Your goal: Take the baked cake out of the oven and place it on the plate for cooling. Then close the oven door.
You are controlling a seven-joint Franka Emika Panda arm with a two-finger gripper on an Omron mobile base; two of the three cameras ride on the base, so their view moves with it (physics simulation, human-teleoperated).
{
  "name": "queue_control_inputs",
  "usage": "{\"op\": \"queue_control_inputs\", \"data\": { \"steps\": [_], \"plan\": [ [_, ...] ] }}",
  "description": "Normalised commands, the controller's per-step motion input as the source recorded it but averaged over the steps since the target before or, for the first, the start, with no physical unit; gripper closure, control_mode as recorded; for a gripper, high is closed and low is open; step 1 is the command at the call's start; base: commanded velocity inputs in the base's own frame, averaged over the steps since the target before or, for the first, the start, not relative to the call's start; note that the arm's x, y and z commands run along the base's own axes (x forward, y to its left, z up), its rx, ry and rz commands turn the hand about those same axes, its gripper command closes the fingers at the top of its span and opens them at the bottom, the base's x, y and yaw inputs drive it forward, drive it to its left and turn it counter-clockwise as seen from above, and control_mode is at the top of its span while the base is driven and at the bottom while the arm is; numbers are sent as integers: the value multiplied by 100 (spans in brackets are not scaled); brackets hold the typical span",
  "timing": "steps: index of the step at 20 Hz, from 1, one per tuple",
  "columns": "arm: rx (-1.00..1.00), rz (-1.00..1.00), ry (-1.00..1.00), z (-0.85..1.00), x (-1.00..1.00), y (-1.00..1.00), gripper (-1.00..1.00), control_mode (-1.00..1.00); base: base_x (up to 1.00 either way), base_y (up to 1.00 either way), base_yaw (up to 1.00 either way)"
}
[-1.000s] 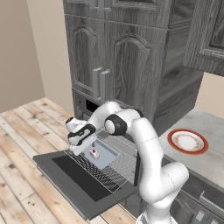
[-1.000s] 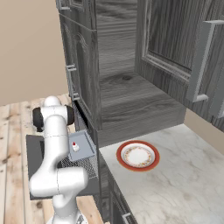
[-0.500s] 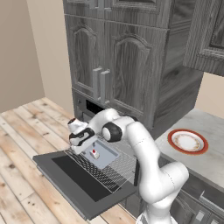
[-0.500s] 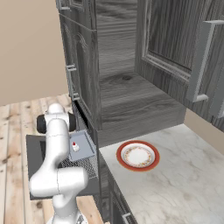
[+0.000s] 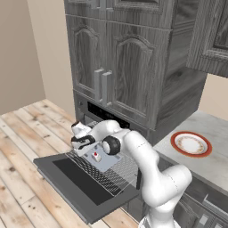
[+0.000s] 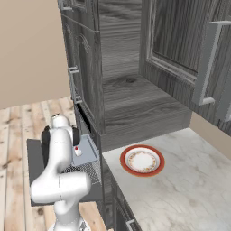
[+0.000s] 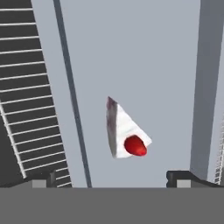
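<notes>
The baked cake (image 7: 124, 131), a small white wedge with a red cherry, lies on a flat grey tray (image 5: 107, 164) on the oven's pulled-out wire rack (image 5: 113, 176). My gripper (image 5: 83, 140) hovers open just above and left of the cake (image 5: 95, 155), touching nothing. In the hand view my gripper (image 7: 111, 179) has a dark fingertip (image 7: 41, 179) on each side and the cake lies just ahead between them. The oven door (image 5: 82, 183) hangs fully open and flat. The oven (image 5: 104, 115) sits under the cabinet doors. On the counter to the right rests the red-rimmed plate (image 5: 191, 144), seen also as the plate (image 6: 142, 160).
Tall grey wood-grain cabinets (image 5: 120, 58) stand above the oven. A stone counter (image 6: 180, 185) runs to the right with an overhanging upper cabinet (image 6: 189, 49) above it. Wooden floor (image 5: 22, 133) spreads left of the open door.
The arm's elbow has swung down and the hand has sunk a little closer to the cake. The jaws stayed open; cake, door and plate have not moved.
</notes>
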Motion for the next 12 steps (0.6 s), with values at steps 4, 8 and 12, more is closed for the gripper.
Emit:
{"op": "queue_control_inputs", "data": {
  "steps": [4,8,12],
  "plan": [
    [0,0,10,-29,33,-4,-100,-100,0,0,0],
    [0,0,10,-18,19,-12,-100,-100,0,0,0],
    [0,0,10,-23,18,-10,-100,-100,0,0,0]
  ]
}}
